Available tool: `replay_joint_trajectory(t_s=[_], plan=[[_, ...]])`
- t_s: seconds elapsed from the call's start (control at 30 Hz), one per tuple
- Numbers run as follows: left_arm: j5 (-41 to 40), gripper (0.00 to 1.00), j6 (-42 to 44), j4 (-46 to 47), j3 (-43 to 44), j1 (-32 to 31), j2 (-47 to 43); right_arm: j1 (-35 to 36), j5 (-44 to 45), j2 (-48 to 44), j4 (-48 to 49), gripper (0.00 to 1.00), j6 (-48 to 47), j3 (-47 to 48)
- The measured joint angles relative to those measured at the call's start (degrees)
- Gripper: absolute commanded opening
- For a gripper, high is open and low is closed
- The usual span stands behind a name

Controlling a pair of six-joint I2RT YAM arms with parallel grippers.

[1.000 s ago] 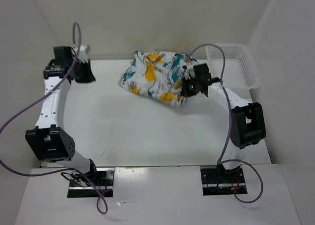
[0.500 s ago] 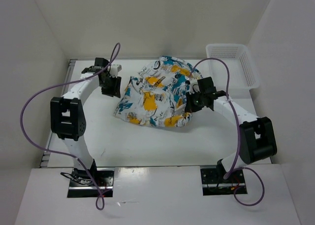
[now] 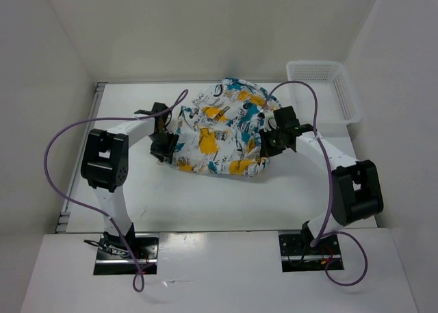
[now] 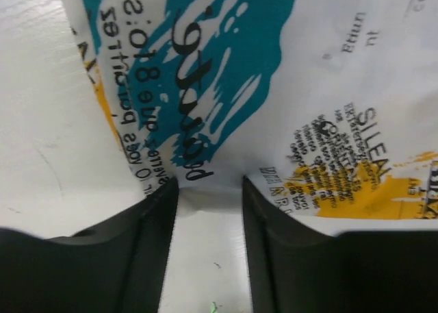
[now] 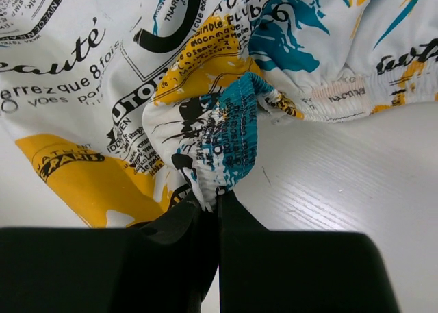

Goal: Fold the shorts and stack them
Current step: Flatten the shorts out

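Note:
The shorts (image 3: 222, 128), white with teal, yellow-orange and black print, lie spread in the middle of the table. My right gripper (image 3: 265, 146) is shut on a bunched teal fold of their waistband (image 5: 236, 131) at the right edge. My left gripper (image 3: 166, 148) is open at the shorts' left edge, low on the table. In the left wrist view the fabric edge (image 4: 209, 183) reaches just to the tips of my two fingers (image 4: 161, 210), and bare table shows between them.
A white perforated basket (image 3: 328, 90) stands at the back right of the table. White walls close in on the left, back and right. Purple cables loop above both arms.
My left arm came down to the shorts' left edge. My right gripper pulled the shorts forward and spread them out.

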Motion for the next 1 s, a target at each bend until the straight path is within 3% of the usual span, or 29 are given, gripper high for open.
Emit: replay_joint_trajectory(t_s=[0.03, 0.07, 0.17, 0.3, 0.47, 0.5, 0.53, 0.63, 0.67, 0.83, 0.87, 0.9, 1.0], plan=[[-0.7, 0.42, 0.0, 0.2, 0.0, 0.0, 0.1, 0.0, 0.1, 0.2, -0.7, 0.07, -0.2, 0.8], [-1.5, 0.3, 0.2, 0.3, 0.0, -0.1, 0.2, 0.0, 0.2, 0.3, -1.4, 0.07, -0.5, 1.4], [-3.7, 0.19, 0.2, 1.1, -0.5, -0.1, 0.1, 0.0, 0.3, 0.3, -3.6, 0.1, -2.0, 2.1], [-5.0, 0.19, 0.0, 3.4, -3.4, -0.2, -2.2, 0.2, 1.3, 0.5, -6.5, 0.13, -4.9, 2.1], [-7.3, 0.19, 0.1, 3.4, -12.3, -0.3, -8.9, 5.5, 4.3, 0.5, -9.0, 0.27, -10.4, 2.1], [-7.6, 0.19, 0.1, 2.4, -13.4, -0.3, -9.6, 7.8, 5.0, 0.5, -9.4, 0.35, -11.6, 2.1], [-7.8, 0.19, 0.1, 1.5, -14.0, -0.2, -10.1, 10.0, 5.4, 0.5, -9.7, 0.63, -12.6, 2.1], [-8.3, 0.19, 0.2, -1.5, -15.9, -0.2, -11.5, 13.8, 6.0, 0.5, -10.6, 0.89, -15.4, 2.1], [-8.3, 0.19, 0.2, -2.8, -16.3, -0.2, -11.8, 14.0, 6.6, 0.5, -10.9, 0.92, -16.3, 2.1], [-5.7, 0.21, 0.2, -12.3, -13.8, -0.2, -13.7, 12.9, 12.7, 0.5, -10.9, 0.93, -19.6, 2.9], [-5.2, 0.23, 0.2, -13.7, -12.6, -0.2, -14.2, 12.6, 13.3, 0.5, -10.8, 0.93, -19.5, 3.6], [-4.7, 0.31, 0.2, -14.9, -11.2, -0.2, -14.6, 12.2, 13.7, 0.5, -10.6, 0.93, -19.2, 4.8], [-4.0, 0.42, 0.3, -16.5, -5.6, -0.2, -15.1, 11.0, 14.4, 0.5, -7.6, 0.8, -16.8, 9.2]])
